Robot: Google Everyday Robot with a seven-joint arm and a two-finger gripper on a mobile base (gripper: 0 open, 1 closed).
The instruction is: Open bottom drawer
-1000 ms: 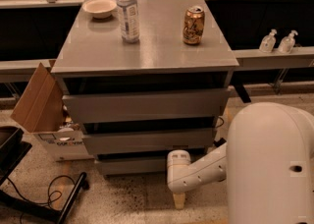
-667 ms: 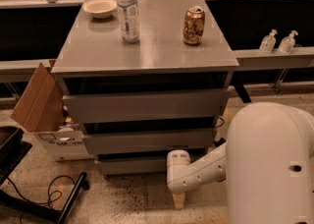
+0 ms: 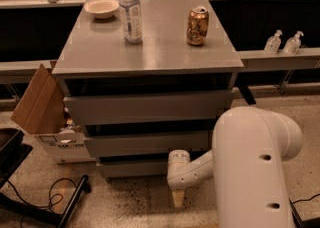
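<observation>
Bottom drawer (image 3: 132,168), lowest of three matte-grey fronts, low against the speckled floor (image 3: 125,204), tucked beneath the middle drawer (image 3: 145,143) and top drawer (image 3: 150,107). Right end partly covered by the robot's white arm (image 3: 252,167), reaching in from the lower right. End effector (image 3: 177,198) pointing down at the floor just in front of the drawer's right end, apart from the panel; open or closed, cannot tell.

Above, on the grey tabletop (image 3: 160,54): clear water bottle (image 3: 131,12) upright near the back, gold-brown can (image 3: 197,26) upright to its right, pale bowl (image 3: 101,8) at the back left corner. Labels on bottle and can too blurred to read.

Left of the drawers, an open cardboard box (image 3: 40,103) with flap raised, dark print on the white carton side below it illegible. Black cable (image 3: 47,201) looped on the floor beside a black stand (image 3: 75,199). On the ledge (image 3: 280,58) to the right, two small pump bottles (image 3: 282,42) side by side.

Arm and end effector shifted against the frame a second ago; all three drawer fronts in the same places.
</observation>
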